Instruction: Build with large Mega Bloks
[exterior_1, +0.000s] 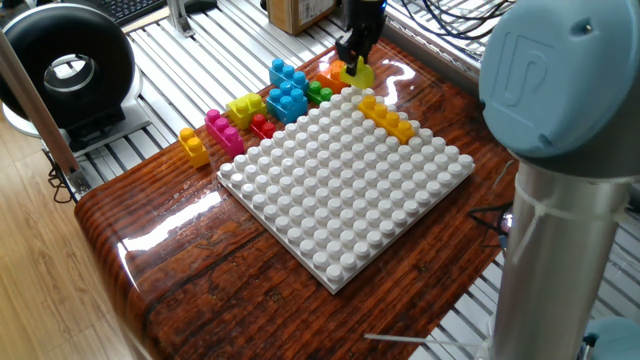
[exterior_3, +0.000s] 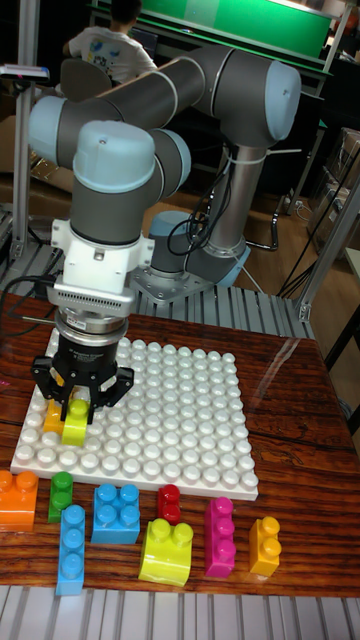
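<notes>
My black two-finger tool (exterior_3: 76, 412) pinches a lime yellow studded plastic brick (exterior_3: 75, 423) above the white studded baseplate's (exterior_3: 180, 420) edge, beside a yellow-orange brick (exterior_1: 386, 117); no legible writing.

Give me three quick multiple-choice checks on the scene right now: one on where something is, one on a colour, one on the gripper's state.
1. Where is the yellow-orange brick?
A. on the white baseplate, near its edge
B. on the wood beside the pink brick
C. in the gripper

2. What colour is the brick in the gripper?
A. red
B. lime yellow
C. blue

3. How does the gripper stand?
A. open above the loose bricks
B. shut on a lime yellow brick
C. out of view

Answers: 1 A, it sits on the plate's studs by the rim. 2 B, lime yellow shows between the fingers. 3 B, the fingers clamp it above the plate's edge.
</notes>
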